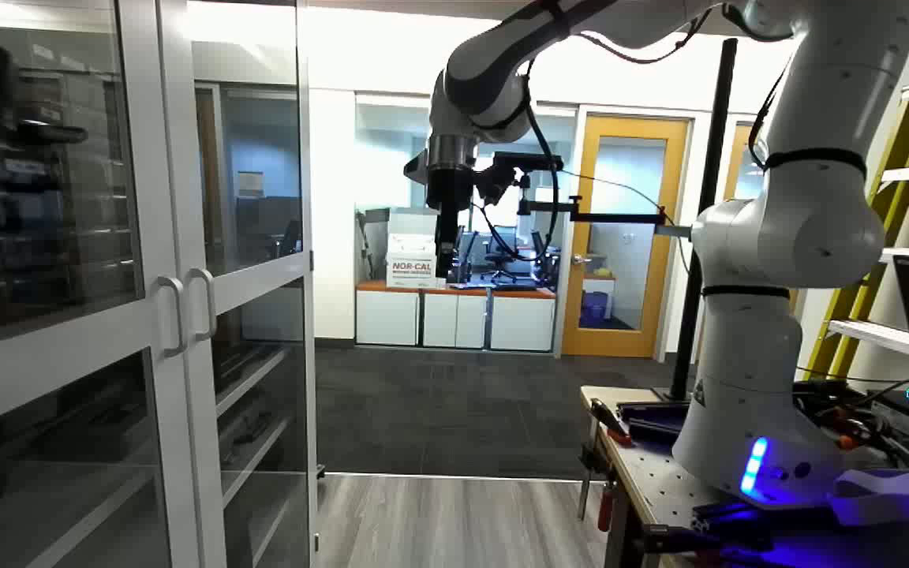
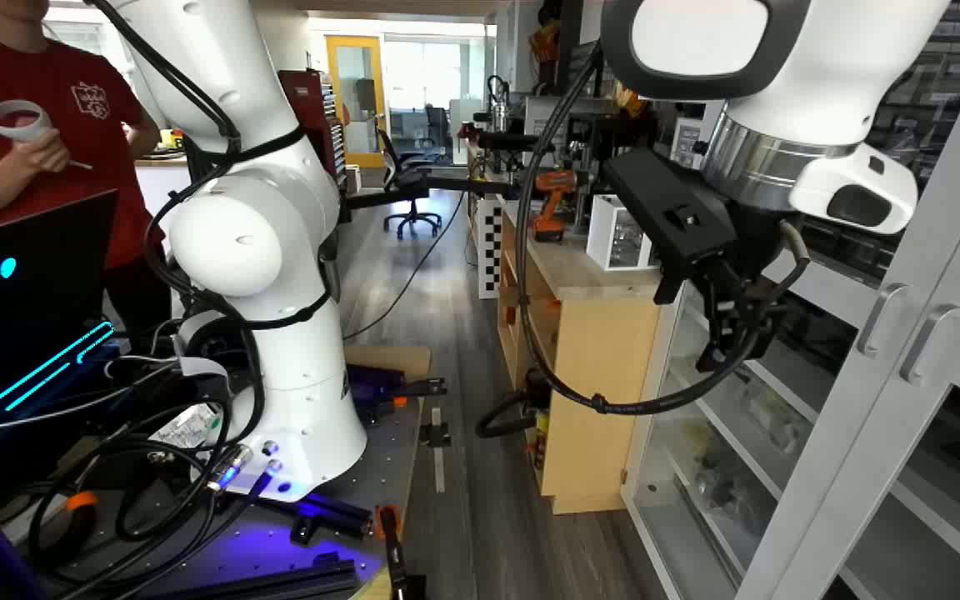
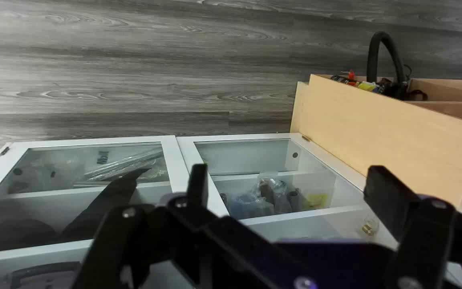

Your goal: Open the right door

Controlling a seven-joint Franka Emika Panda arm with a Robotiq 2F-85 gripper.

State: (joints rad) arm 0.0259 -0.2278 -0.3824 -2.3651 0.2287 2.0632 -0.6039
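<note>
The right door (image 1: pixel 259 276) is a tall glass panel in a silver-grey frame and is shut. Its bar handle (image 1: pixel 203 304) is at its left edge. In an exterior view the door (image 2: pixel 897 429) stands at the far right with its handle (image 2: pixel 930 343). In the wrist view the door (image 3: pixel 173 168) is at the left, and its handle is out of view. My gripper (image 1: pixel 446 256) points down in front of the cabinet, apart from both handles; it also shows in an exterior view (image 2: pixel 726 350). In the wrist view the gripper (image 3: pixel 288 182) is open, with nothing between its fingers.
The shut twin glass door (image 1: pixel 135 319) adjoins it, with its handle (image 2: pixel 880 319) close beside. A wooden bench (image 2: pixel 601 400) abuts the cabinet. A black cable (image 2: pixel 613 408) loops off the wrist. My base stands on a cluttered table (image 1: pixel 620 457). A person (image 2: pixel 38 150) stands behind the arm.
</note>
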